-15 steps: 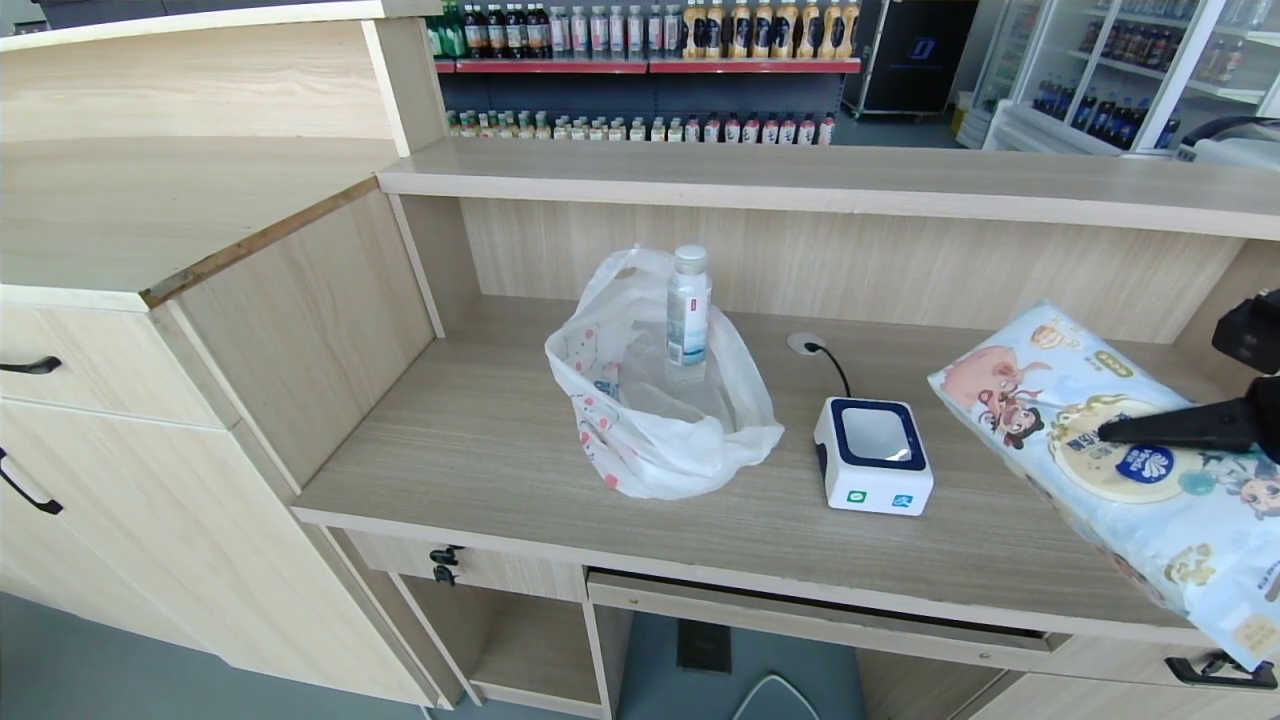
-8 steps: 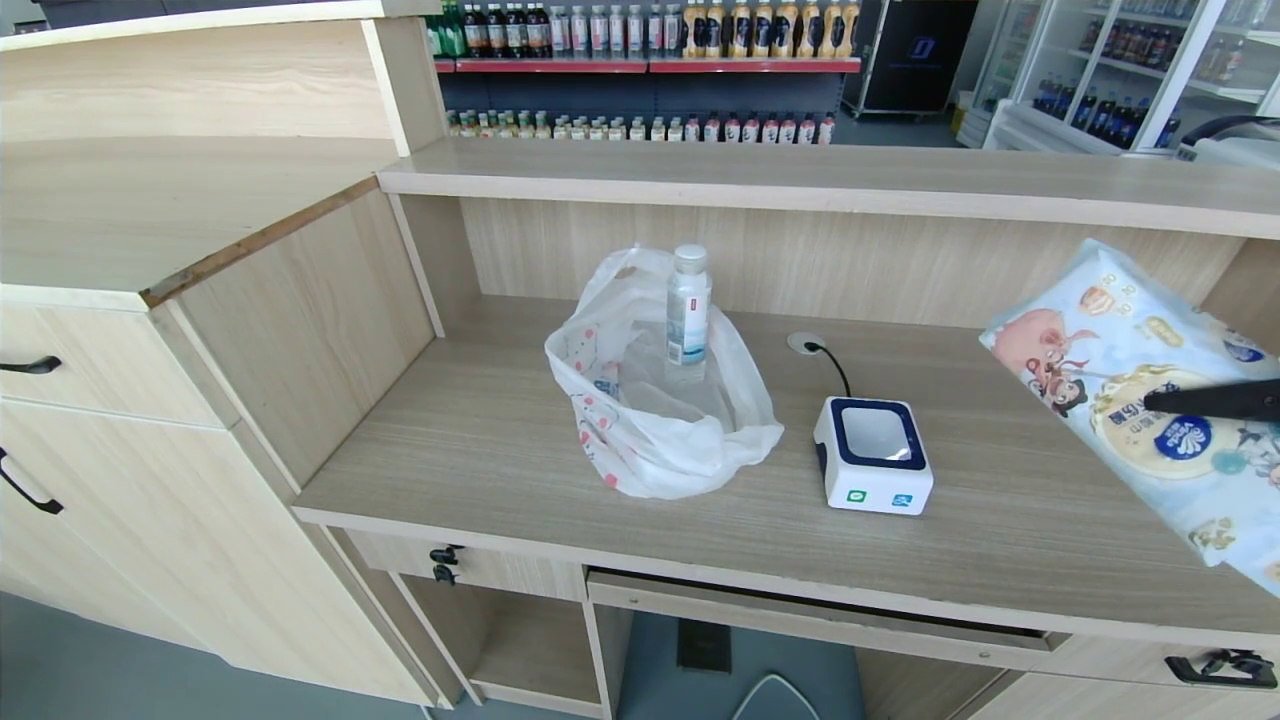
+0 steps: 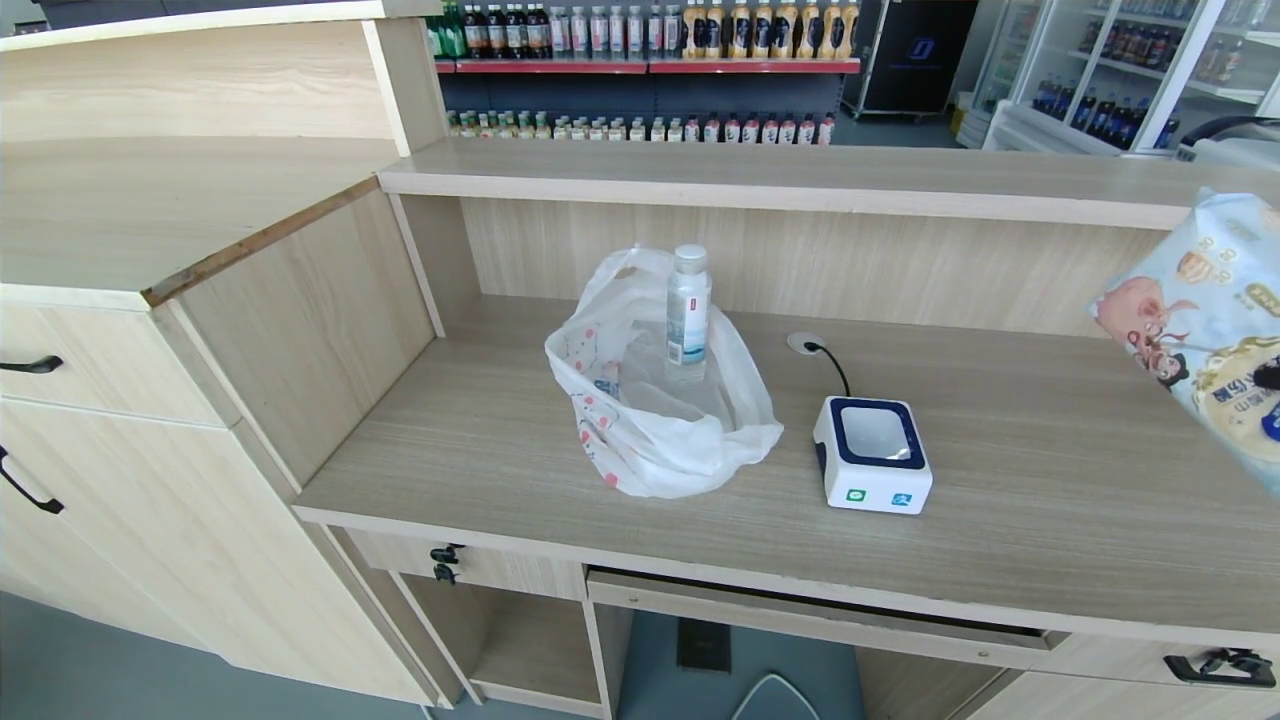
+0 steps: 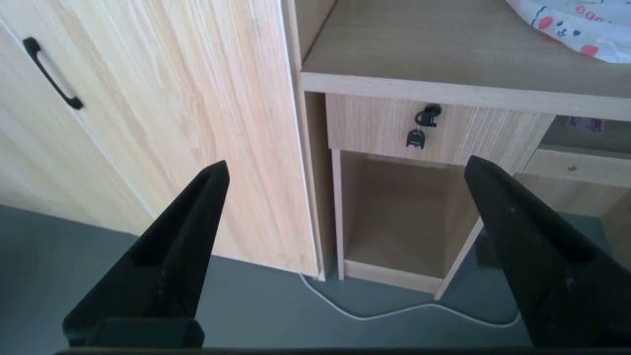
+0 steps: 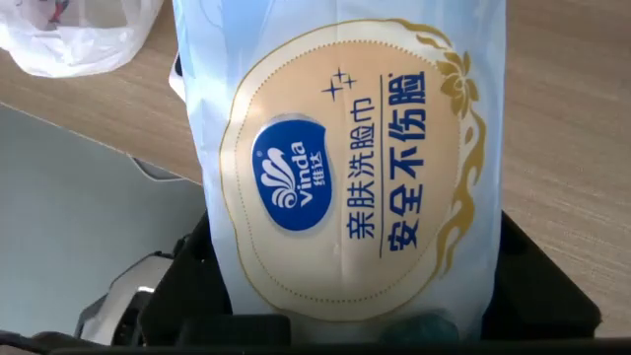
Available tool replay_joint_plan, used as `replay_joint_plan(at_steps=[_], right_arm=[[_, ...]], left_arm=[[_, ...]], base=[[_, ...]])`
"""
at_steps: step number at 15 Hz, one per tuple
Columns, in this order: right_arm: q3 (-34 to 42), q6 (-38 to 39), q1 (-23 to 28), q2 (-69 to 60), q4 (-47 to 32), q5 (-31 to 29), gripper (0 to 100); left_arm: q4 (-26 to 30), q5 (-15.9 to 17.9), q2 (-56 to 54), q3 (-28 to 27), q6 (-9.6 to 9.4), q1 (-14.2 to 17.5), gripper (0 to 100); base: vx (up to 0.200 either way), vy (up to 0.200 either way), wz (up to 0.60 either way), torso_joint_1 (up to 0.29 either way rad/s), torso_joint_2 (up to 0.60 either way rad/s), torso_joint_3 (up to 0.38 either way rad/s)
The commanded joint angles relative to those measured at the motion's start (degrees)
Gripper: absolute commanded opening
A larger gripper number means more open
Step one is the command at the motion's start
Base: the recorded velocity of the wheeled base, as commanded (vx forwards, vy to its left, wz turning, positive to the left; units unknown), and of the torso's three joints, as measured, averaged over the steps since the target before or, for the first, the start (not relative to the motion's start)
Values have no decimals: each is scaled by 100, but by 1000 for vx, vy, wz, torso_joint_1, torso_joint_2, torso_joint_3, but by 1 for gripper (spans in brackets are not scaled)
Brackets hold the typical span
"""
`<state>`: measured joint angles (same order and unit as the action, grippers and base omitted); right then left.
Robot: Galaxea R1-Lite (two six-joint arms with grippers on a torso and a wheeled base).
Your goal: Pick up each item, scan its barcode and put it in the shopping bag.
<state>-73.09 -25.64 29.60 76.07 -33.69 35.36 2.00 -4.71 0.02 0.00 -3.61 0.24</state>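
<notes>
Blue tissue pack (image 5: 345,148) within right hand (image 5: 365,301)

Bright, even light, soft shadows beside the bag (image 3: 640,455) and scanner (image 3: 872,468), pale shine on the scanner's glass, counter (image 3: 1050,500) lines bend near the head view's edges

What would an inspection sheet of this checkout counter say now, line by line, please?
Surface: wooden counter, flat, holding bag and scanner.
Job's things: shopping bag open, a bottle upright inside; scanner beside it, window up; soft pack held off the counter at the robot's right.
Clutter: nothing seen.
Grippers: right gripper shut on the soft pack, fingers at its sides; left gripper open, low before the cupboard door.
Cables: black cable from scanner into a counter hole; white cable on the floor below.
Surroundings: shelves of bottles and glass-door coolers behind.
</notes>
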Motion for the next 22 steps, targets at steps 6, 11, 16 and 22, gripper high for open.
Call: replay_joint_plan(at_steps=[6,11,16,22], right_arm=[[261,3214,-3461,-417,2104,-4864,0],[516,1034,-3927,-751,2614,-5022,0],[498,894,-4252,-795,2649,-4916,0],[120,1245,-4340,4,2719,-4653,0]], left_arm=[[2,-4,-2,0,0,2,100],[2,-4,-2,0,0,2,100],[2,-4,-2,0,0,2,100],[2,-4,-2,0,0,2,100]], base=[[0,0,0,0,0,0],[0,0,0,0,0,0],[0,0,360,0,2,1],[0,0,500,2,0,4]])
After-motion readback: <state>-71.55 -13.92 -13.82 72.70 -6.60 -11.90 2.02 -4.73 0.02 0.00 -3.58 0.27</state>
